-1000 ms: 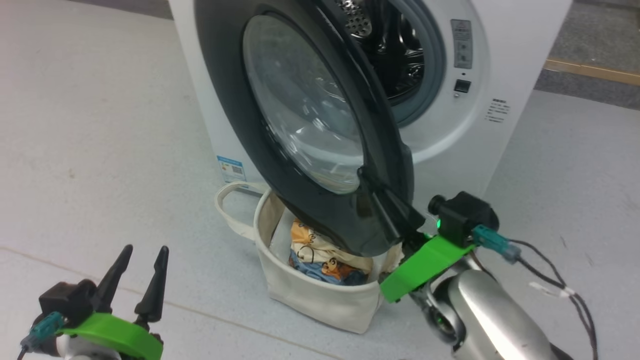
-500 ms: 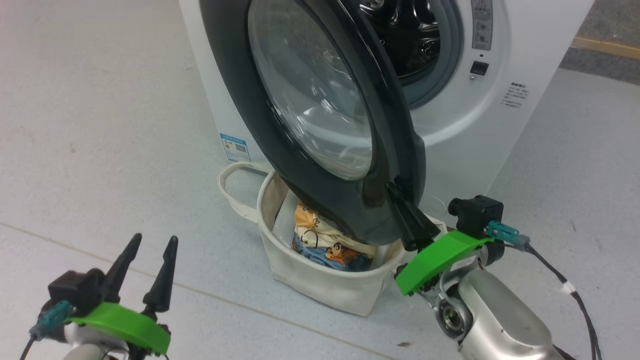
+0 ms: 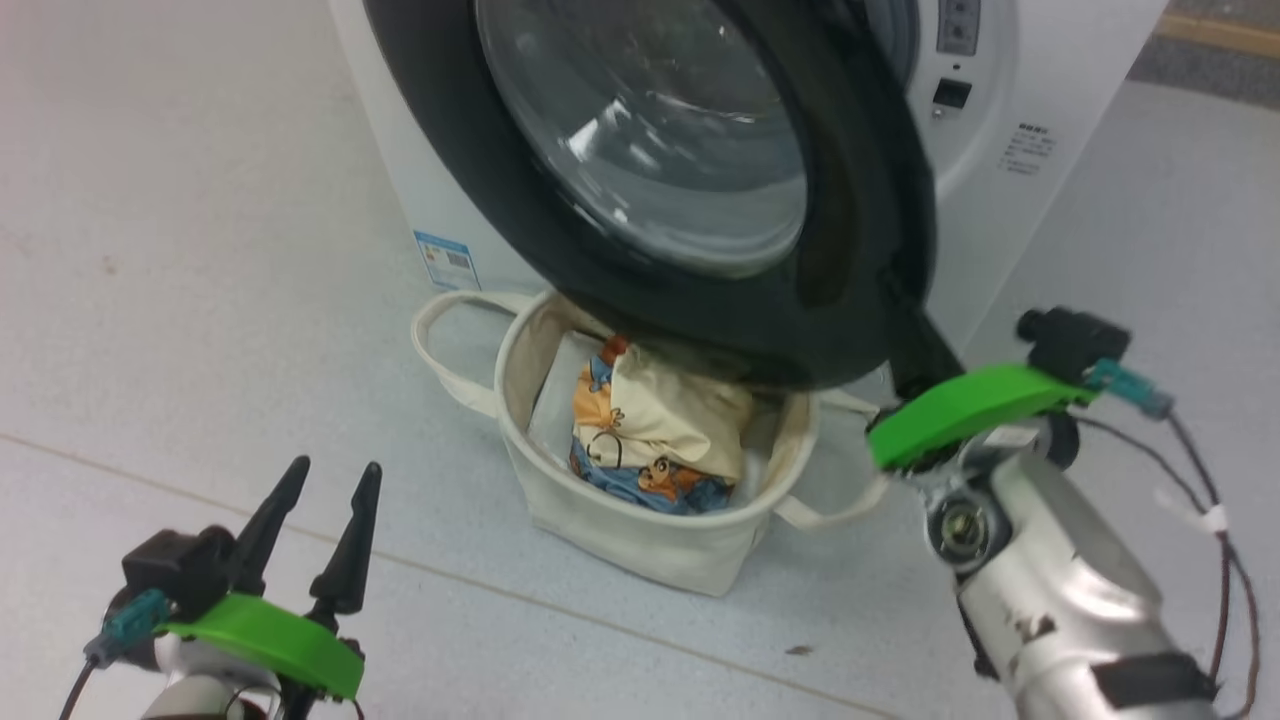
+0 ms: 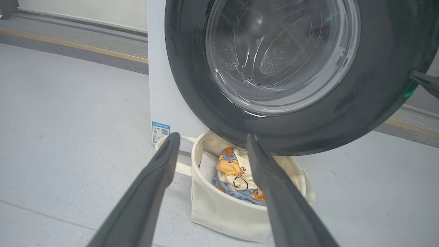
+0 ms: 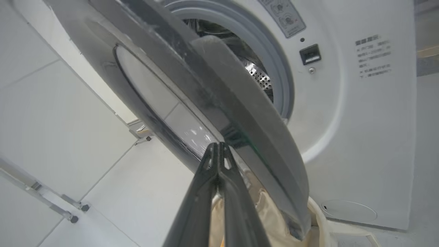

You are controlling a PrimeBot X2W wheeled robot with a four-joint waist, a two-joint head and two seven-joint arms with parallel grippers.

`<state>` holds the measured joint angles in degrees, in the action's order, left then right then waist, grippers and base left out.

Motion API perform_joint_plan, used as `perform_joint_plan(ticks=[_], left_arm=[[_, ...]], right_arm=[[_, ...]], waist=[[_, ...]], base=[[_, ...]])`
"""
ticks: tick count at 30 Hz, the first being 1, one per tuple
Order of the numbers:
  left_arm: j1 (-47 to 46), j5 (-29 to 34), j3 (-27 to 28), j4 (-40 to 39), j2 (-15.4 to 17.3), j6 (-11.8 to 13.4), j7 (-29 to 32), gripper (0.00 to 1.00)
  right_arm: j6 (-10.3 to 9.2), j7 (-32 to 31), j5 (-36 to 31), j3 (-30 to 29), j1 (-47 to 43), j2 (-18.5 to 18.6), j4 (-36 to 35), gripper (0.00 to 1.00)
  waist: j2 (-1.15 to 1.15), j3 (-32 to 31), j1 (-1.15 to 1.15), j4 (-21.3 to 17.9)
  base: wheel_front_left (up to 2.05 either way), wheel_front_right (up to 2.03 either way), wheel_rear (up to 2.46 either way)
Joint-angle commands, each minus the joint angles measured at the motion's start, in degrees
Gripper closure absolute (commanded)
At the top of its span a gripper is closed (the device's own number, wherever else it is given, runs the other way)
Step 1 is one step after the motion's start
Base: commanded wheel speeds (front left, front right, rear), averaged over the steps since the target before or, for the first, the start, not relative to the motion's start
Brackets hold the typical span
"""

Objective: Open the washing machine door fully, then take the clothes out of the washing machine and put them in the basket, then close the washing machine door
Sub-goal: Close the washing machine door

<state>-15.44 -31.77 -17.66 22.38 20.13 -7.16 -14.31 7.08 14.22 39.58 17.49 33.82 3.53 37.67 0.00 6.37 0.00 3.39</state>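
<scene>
The washing machine door stands part-way open, its black rim and glass window over the basket. The clothes, cream and blue with orange prints, lie in the basket in front of the washing machine. My right gripper is shut, holding nothing, with its tips against the door's lower right rim. In the right wrist view the gripper touches the door's outer face, with the steel drum behind. My left gripper is open and stays low at the left, clear of the basket.
Pale grey floor lies all around. A blue label marks the machine's lower corner. Metal frame legs stand on the floor at the left in the right wrist view. A cable trails from my right wrist.
The door has swung towards the machine, hiding more of the opening, with my shut right gripper following its rim. The head camera has shifted too. My left gripper stays open.
</scene>
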Motion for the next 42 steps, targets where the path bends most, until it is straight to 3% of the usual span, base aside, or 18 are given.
perform_joint_plan(ticks=[1, 11, 20, 37, 38, 39, 42], left_arm=[[-4.0, 0.3, 1.9, -1.7, 1.2, -0.3, -0.7, 0.00], [-7.9, 0.1, 0.6, -2.0, 1.1, -0.3, -0.7, 0.00], [-11.8, 0.1, -0.5, -1.8, 0.2, -0.3, -0.7, 0.00], [-14.5, 0.2, -2.2, -1.0, -0.2, -0.3, -0.7, 0.00], [-14.5, 0.3, -2.2, -0.9, -0.2, -0.3, -0.7, 0.00], [-14.5, 0.3, -2.1, -0.8, -0.1, -0.3, -0.7, 0.00], [-13.9, 0.4, -2.0, -0.5, -0.1, -0.3, -0.7, 0.00]], right_arm=[[0.41, 0.8, 3.3, -1.1, 5.1, -0.7, 0.0, 1.00], [0.41, 0.8, 1.6, -5.4, 15.3, -0.7, 6.0, 1.00], [0.41, 0.8, -5.9, -12.2, 23.5, -0.7, 10.9, 1.00], [0.41, 0.8, -15.4, -23.1, 31.0, -0.6, 13.5, 1.00], [0.41, 0.8, -15.8, -23.7, 30.9, -0.6, 13.5, 0.94], [0.41, 0.8, -16.2, -23.9, 30.5, -0.6, 13.9, 0.02], [0.41, 0.8, -16.2, -23.0, 29.4, -0.6, 14.7, 0.00]], waist=[[0.00, 1.9, 0.00, -0.5], [0.00, 8.1, 0.00, -0.5], [0.00, 13.0, 0.00, 0.3], [0.00, 15.9, 0.00, 1.6], [0.00, 15.8, 0.00, 1.6], [0.00, 15.4, 0.00, 1.6], [0.00, 13.9, 0.00, 1.3]], base=[[0.00, 0.00, 0.00], [0.00, 0.00, 0.00], [0.00, 0.00, 0.00], [0.00, 0.00, 0.00], [0.00, 0.00, 0.00], [0.00, 0.00, 0.00], [0.00, 0.00, 0.00]])
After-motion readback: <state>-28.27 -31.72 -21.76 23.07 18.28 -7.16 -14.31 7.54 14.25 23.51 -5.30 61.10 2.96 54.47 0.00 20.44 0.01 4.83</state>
